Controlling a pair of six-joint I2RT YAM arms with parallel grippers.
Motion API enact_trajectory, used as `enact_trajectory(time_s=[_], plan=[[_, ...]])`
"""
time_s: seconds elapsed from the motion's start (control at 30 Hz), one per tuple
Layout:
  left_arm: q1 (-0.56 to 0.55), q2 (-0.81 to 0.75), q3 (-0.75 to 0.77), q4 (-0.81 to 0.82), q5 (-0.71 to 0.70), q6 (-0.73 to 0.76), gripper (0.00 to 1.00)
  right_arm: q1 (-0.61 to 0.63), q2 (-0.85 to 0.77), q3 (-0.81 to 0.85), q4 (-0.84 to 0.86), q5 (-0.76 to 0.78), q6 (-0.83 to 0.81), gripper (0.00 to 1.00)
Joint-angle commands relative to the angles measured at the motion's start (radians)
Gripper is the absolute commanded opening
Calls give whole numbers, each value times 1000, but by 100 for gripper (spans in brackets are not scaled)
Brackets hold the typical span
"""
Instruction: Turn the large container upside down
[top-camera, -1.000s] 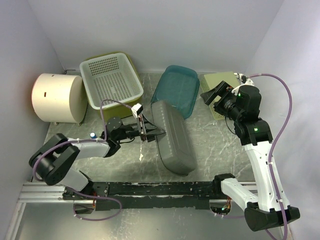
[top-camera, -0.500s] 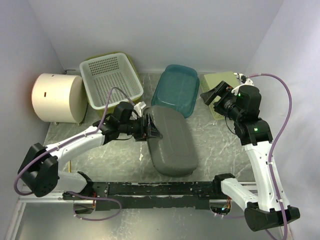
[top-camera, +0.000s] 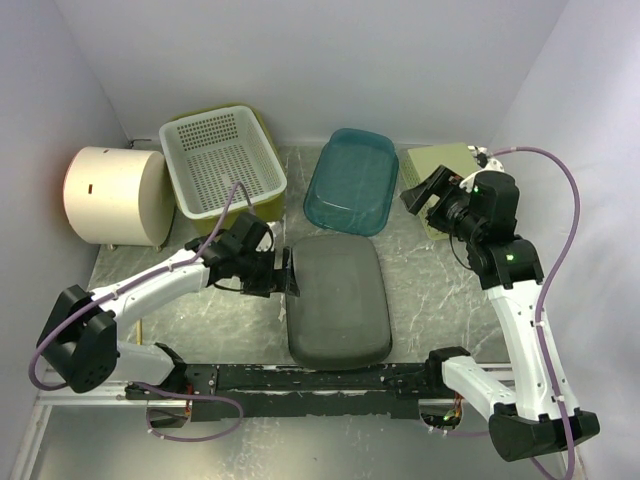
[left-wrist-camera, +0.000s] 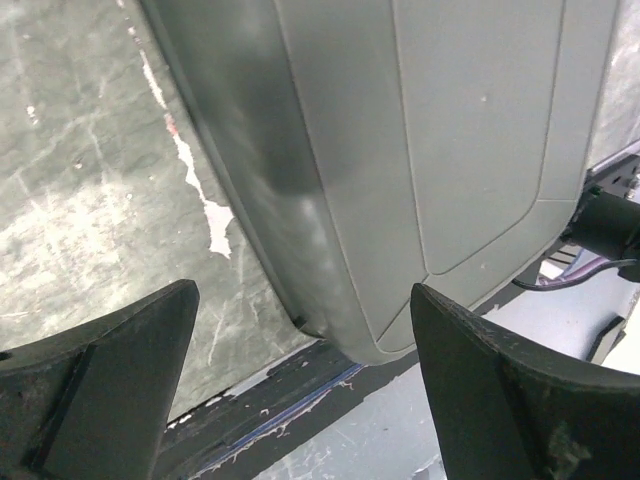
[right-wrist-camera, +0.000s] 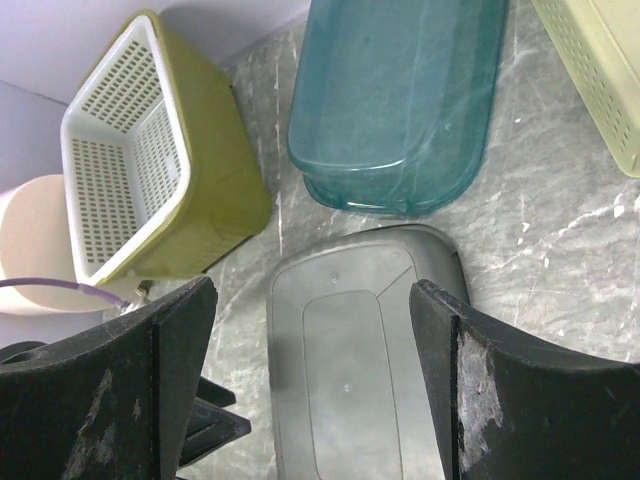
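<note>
The grey container (top-camera: 338, 300) is seen lying bottom-up, flat on the table (top-camera: 430, 290), in the middle, with its near edge right at the black rail (top-camera: 300, 378). The left gripper (top-camera: 285, 272) is parked just beside its left edge, jaws spread wide, nothing gripped; contact can't be made out. Bare table is seen on both sides, and the teal tub (top-camera: 352, 180) sits close behind but apart. The right gripper (top-camera: 420, 190) is held high at far right, spread and empty. The container's far part is cut off in the left wrist view.

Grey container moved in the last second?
Yes. The grey container tipped from its edge to flat, base up, ending clear of the teal tub and closer to the base rail.
</note>
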Motion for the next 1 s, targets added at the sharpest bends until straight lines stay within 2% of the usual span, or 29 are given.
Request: enact_trajectory(time_s=[0.0,0.13,0.3,0.5,0.63,0.7,0.83,0.97], plan=[[4,-41,4,-23,-55,-16,96,-4,8,-21,-10,4,-37,79],[-7,-90,-122,144,-30,-131,91,-4,14,-40,11,-7,-33,79],[-83,27,-127,371,17,-195,90,-4,29,-44,22,-27,-35,79],[-187,376,136,522,79,-161,90,-4,19,-34,1,-18,-39,79],[-267,583,405,444,100,-89,90,-4,3,-14,-49,15,-47,79],[-287,635,480,417,112,-71,89,-4,-13,-11,-68,37,-50,79],[-288,581,423,461,124,-92,90,-4,1,-16,-116,123,-63,80],[-287,455,316,472,105,-112,90,-15,138,-36,-133,242,-94,81]])
